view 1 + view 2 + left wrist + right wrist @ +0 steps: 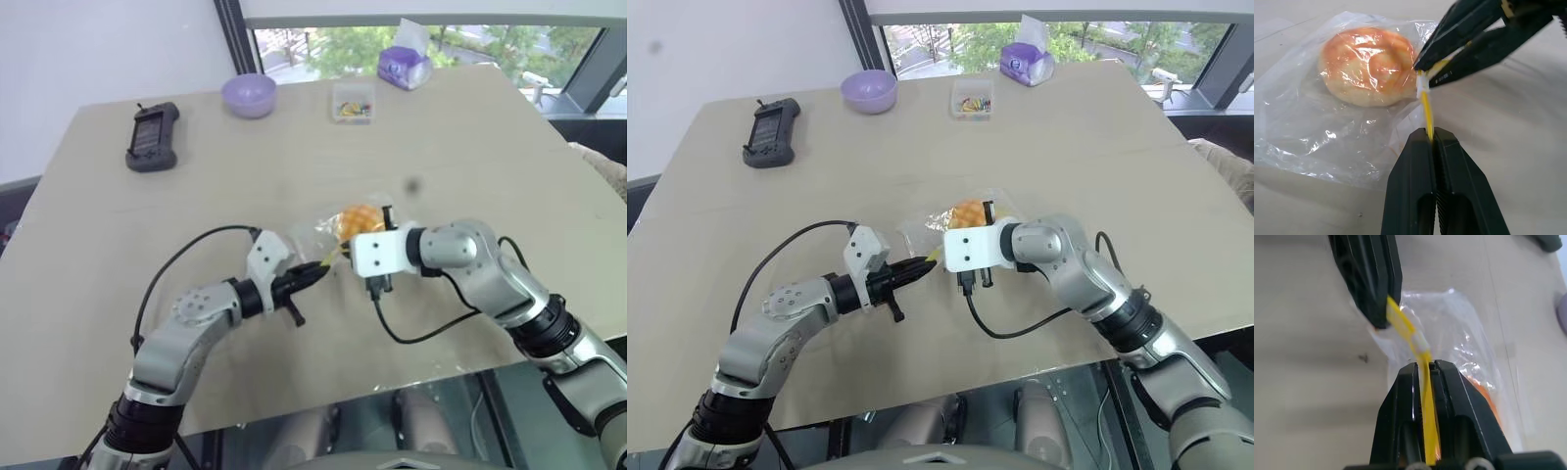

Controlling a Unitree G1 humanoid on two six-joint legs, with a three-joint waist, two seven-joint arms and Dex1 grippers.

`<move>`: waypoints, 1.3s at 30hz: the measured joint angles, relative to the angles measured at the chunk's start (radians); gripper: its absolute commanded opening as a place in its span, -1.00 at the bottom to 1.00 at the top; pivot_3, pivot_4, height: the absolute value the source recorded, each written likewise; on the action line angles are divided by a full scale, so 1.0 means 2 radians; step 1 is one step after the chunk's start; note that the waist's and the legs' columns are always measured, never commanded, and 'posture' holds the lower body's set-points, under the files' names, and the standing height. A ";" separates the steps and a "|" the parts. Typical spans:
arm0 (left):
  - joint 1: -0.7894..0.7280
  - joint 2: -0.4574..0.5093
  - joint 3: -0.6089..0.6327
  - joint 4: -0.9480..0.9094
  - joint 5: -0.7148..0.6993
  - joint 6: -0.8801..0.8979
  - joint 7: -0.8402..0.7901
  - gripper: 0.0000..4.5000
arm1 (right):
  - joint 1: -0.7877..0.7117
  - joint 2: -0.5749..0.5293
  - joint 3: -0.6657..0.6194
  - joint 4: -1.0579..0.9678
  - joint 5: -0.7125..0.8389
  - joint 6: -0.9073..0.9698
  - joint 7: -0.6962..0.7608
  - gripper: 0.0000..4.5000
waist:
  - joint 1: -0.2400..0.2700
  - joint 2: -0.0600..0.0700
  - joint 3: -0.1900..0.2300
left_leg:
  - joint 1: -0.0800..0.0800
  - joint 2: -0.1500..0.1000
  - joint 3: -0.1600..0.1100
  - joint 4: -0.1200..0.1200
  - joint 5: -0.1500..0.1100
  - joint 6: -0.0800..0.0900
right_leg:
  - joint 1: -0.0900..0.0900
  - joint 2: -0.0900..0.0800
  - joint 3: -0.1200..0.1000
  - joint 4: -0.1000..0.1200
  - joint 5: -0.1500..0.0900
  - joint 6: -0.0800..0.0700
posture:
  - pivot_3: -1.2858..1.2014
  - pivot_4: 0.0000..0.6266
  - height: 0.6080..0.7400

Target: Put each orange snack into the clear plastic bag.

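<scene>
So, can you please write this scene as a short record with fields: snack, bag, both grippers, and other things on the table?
snack: orange snack lies inside the clear plastic bag
bag: flat on the table, yellow zip strip along one edge
left gripper: shut on the zip strip
right gripper: shut on the same strip
other things: purple bowl, black handheld device, small clear box, purple tissue pack

No words, brand names, numbers or signs can be read anywhere. The purple tissue pack (405, 67), beyond the small clear box (353, 102), has a pale printed patch, too small to make out. The dark handheld controller (152, 136), well to the left of that box, shows nothing legible on its face.
</scene>
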State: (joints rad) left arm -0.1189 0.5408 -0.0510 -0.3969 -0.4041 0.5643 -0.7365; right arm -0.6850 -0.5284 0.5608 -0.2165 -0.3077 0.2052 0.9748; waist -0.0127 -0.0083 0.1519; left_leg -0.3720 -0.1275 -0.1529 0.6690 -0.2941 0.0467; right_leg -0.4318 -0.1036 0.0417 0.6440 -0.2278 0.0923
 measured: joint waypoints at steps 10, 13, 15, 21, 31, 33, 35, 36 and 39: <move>-0.004 0.017 -0.004 0.000 0.013 -0.023 -0.024 -1.00 | -0.023 0.000 -0.005 0.000 0.020 0.014 0.048 -0.82 | 0.000 0.000 0.000 | 0.000 0.000 0.000 0.000 0.000 0.000 | 0.000 0.000 0.000 0.000 0.000 0.000 | 0.03 -0.52 0.94; -0.004 0.024 -0.011 0.002 0.022 -0.039 -0.033 -1.00 | -0.026 0.001 -0.005 -0.001 0.023 0.029 0.057 -0.82 | 0.001 0.000 0.000 | 0.000 0.000 0.000 0.000 0.000 0.000 | 0.000 0.000 0.000 0.000 0.000 0.000 | 0.03 -0.52 0.94; -0.002 0.026 -0.018 0.005 0.028 -0.051 -0.038 -1.00 | -0.026 0.004 -0.005 -0.002 0.025 0.043 0.060 -0.82 | 0.000 0.000 0.000 | 0.000 0.000 0.000 0.000 0.000 0.000 | 0.000 0.000 0.000 0.000 0.000 0.000 | 0.03 -0.52 0.94; -0.001 0.026 -0.019 0.009 0.033 -0.064 -0.044 -1.00 | -0.030 0.013 -0.005 -0.006 0.027 0.061 0.067 -0.82 | 0.000 0.000 0.000 | 0.000 0.000 0.000 0.000 0.000 0.000 | 0.000 0.000 0.000 0.000 0.000 0.000 | 0.03 -0.52 0.94; -0.001 0.024 -0.019 0.013 0.033 -0.064 -0.044 -1.00 | -0.036 0.017 0.001 -0.006 0.018 0.054 0.068 -0.82 | 0.000 0.000 0.000 | 0.000 0.000 0.000 0.000 0.000 0.000 | 0.000 0.000 0.000 0.000 0.000 0.000 | 0.03 -0.52 0.94; -0.002 0.024 -0.019 0.013 0.033 -0.064 -0.044 -1.00 | -0.042 0.017 0.002 -0.006 0.017 0.053 0.071 -0.82 | 0.000 0.000 0.000 | 0.000 0.000 0.000 0.000 0.000 0.000 | 0.000 0.000 0.000 0.000 0.000 0.000 | 0.03 -0.52 0.94; -0.002 0.024 -0.019 0.013 0.033 -0.064 -0.045 -1.00 | -0.045 0.017 0.002 -0.006 0.018 0.049 0.076 -0.82 | 0.000 0.000 0.000 | 0.000 0.000 0.000 0.000 0.000 0.000 | 0.000 0.000 0.000 0.000 0.000 0.000 | 0.03 -0.52 0.94; -0.003 0.024 -0.019 0.015 0.033 -0.064 -0.045 -1.00 | -0.046 0.017 0.003 -0.006 0.017 0.049 0.077 -0.82 | 0.000 0.000 0.000 | 0.000 0.000 0.000 0.000 0.000 0.000 | 0.000 0.000 0.000 0.000 0.000 0.000 | 0.03 -0.52 0.94; -0.004 0.024 -0.019 0.020 0.033 -0.064 -0.047 -1.00 | -0.046 0.016 0.005 -0.006 0.017 0.048 0.078 -0.82 | 0.000 0.000 0.000 | 0.000 0.000 0.000 0.000 0.000 0.000 | 0.000 0.000 0.000 0.000 0.000 0.000 | 0.03 -0.52 0.94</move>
State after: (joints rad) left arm -0.1275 0.5881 -0.0888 -0.3576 -0.3390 0.4364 -0.8302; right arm -0.7763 -0.4954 0.5700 -0.2276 -0.2745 0.3014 1.1302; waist -0.0124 -0.0082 0.1520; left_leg -0.3720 -0.1275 -0.1534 0.6685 -0.2941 0.0467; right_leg -0.4317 -0.1037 0.0414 0.6432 -0.2278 0.0923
